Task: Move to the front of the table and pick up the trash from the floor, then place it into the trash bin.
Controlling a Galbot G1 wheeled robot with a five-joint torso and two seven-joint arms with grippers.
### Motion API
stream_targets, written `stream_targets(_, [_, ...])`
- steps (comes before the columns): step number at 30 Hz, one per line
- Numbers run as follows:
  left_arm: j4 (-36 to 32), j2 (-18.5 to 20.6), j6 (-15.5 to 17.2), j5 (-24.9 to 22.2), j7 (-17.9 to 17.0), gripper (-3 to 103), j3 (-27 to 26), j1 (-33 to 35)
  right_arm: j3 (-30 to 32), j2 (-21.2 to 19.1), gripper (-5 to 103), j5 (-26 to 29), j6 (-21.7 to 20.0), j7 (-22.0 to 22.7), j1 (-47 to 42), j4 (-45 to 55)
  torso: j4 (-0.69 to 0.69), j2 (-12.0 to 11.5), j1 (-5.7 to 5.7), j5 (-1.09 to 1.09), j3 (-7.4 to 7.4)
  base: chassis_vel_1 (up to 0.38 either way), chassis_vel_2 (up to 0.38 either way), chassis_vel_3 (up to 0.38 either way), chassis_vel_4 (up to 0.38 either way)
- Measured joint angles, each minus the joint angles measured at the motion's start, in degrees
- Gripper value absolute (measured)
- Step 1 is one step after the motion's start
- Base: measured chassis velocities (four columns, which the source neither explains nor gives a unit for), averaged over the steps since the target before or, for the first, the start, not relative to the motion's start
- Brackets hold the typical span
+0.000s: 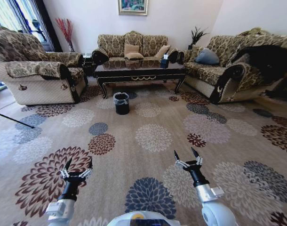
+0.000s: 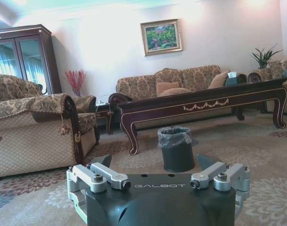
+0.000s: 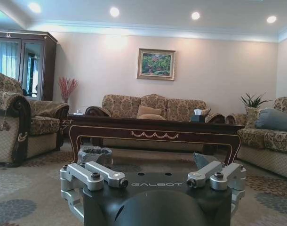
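Carpet [image 1: 153, 136] with a large flower pattern covers the floor between the robot and the table [image 1: 141, 71], a long low coffee table of glossy dark wood with gold scroll ornament on its apron and curved legs. The table stands well ahead, framed by a sofa [image 1: 131, 46] behind it, an armchair [image 1: 37, 75] on the left and another sofa [image 1: 228, 70] on the right. The trash bin [image 1: 121, 103] sits on the carpet just in front of the table, toward its left end: a small round black bin with a clear liner bag ruffled over its rim. From the left wrist view the bag's crumpled edge hides the inside, so what the bin holds cannot be told. A dark tissue box [image 1: 164, 61] rests on the tabletop near its right end. No piece of trash can be made out on the carpet at this distance.

The left gripper [image 1: 77, 165] hovers high over the carpet at the robot's left front, fingers spread wide, gripping nothing. The right gripper [image 1: 187, 155] hangs at the right front, likewise spread apart and empty. Both point forward toward the table, well short of it and of the bin.
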Motion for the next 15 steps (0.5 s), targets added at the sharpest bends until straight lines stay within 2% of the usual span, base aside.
stream_targets(7, [0.0,0.0,0.0,0.0,0.0,100,0.0,0.0,0.0,0.0,100,0.0,0.0,0.0,0.0,0.0,0.0,1.8,0.31,0.0,1.4,-0.019,0.013,0.013,-0.02])
stream_targets(15, [0.0,0.0,0.0,0.0,0.0,100,0.0,0.0,0.0,0.0,100,0.0,0.0,0.0,0.0,0.0,0.01,2.9,0.63,-0.01,2.3,-0.077,0.083,0.095,-0.083])
